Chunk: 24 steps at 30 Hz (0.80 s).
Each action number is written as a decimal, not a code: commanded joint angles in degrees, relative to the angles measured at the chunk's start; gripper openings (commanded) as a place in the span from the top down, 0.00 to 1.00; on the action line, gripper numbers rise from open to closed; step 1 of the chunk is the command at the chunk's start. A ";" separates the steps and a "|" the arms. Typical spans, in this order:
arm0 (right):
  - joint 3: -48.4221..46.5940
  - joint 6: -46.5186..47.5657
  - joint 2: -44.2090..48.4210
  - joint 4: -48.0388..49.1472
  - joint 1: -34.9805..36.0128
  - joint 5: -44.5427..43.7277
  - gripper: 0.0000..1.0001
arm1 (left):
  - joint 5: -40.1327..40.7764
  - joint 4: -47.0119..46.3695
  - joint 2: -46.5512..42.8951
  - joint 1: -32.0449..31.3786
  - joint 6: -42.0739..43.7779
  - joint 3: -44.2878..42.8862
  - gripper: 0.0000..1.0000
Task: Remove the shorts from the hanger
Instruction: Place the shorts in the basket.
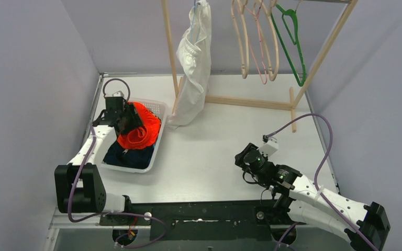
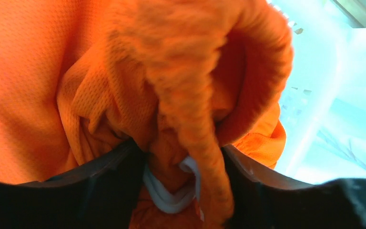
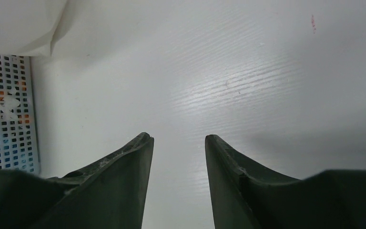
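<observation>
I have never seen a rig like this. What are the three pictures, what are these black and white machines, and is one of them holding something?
These are two robot arms bolted at the near edge of a white table. The wide picture comes from a camera above them. The other two come from small cameras on each wrist, so each arm's own two fingers show at the bottom. The left gripper is half open around bunched orange shorts, at a white basket that has dark shorts in it. Its wrist camera shows almost only orange cloth. The right gripper is open and empty, above bare table. Behind, a wooden rack carries white shorts and several empty hangers.
</observation>
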State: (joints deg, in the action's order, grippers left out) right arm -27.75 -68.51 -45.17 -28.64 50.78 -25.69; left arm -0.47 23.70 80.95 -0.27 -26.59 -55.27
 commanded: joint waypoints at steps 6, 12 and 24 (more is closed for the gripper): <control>-1.24 6.15 2.53 8.27 0.45 0.36 0.44 | 5.45 4.84 -12.49 0.11 -0.37 0.00 0.31; 0.12 5.32 3.59 9.46 0.44 0.04 0.42 | 4.14 5.42 -14.64 0.10 0.16 -2.99 0.29; -1.67 5.14 0.74 8.60 0.54 2.98 0.42 | -4.66 5.65 7.95 -0.72 0.97 -2.77 0.77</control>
State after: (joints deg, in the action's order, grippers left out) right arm -27.49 -63.83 -43.72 -21.67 50.78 -23.03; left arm -3.03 27.18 84.95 -0.36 -26.63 -57.87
